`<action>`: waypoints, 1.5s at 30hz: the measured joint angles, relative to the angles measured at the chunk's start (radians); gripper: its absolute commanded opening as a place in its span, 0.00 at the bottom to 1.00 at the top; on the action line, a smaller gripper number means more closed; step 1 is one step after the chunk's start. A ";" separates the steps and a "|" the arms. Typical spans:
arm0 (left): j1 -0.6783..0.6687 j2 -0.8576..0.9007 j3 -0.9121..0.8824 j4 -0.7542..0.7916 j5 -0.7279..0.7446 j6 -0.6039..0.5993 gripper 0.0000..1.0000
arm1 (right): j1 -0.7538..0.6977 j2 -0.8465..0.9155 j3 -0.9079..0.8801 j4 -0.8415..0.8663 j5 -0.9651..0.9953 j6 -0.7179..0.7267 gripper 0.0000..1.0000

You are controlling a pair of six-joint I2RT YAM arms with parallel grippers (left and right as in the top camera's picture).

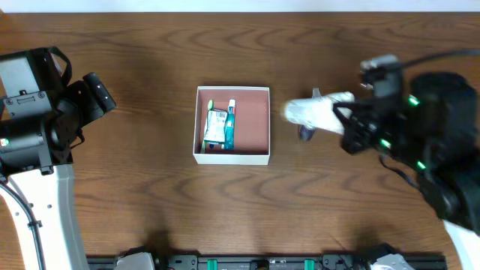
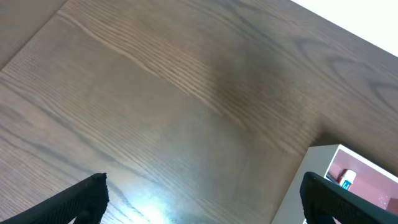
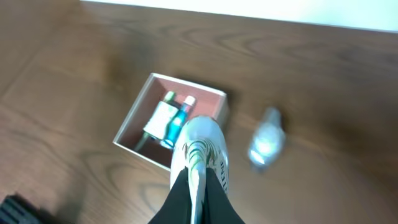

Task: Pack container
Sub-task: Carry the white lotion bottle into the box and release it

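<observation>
The container [image 1: 255,124], a square shallow white box with a reddish-brown inside, sits mid-table and holds a small white pack and a teal tube [image 1: 220,126]. It also shows in the right wrist view [image 3: 140,109] and at the edge of the left wrist view [image 2: 329,163]. My right gripper [image 3: 198,186] is shut on the flat end of a white tube with green print [image 3: 202,146] [image 1: 313,111] and holds it in the air just right of the container. My left gripper [image 2: 202,199] is open and empty, over bare wood left of the container.
A small clear, silvery blurred object [image 3: 266,142] lies on the wood right of the container, under the held tube in the overhead view [image 1: 306,133]. The table is dark wood. Arm bases stand at the front edge.
</observation>
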 measured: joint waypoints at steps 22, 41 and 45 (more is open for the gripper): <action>0.000 0.000 0.000 0.000 0.000 0.000 0.98 | 0.220 0.596 -0.003 0.302 0.312 -0.021 0.01; 0.000 0.000 0.000 0.000 0.000 0.000 0.98 | 0.249 0.633 0.003 0.336 0.354 -0.082 0.99; 0.000 0.000 0.000 0.000 0.000 0.000 0.98 | 0.247 0.591 0.013 0.336 0.355 -0.081 0.99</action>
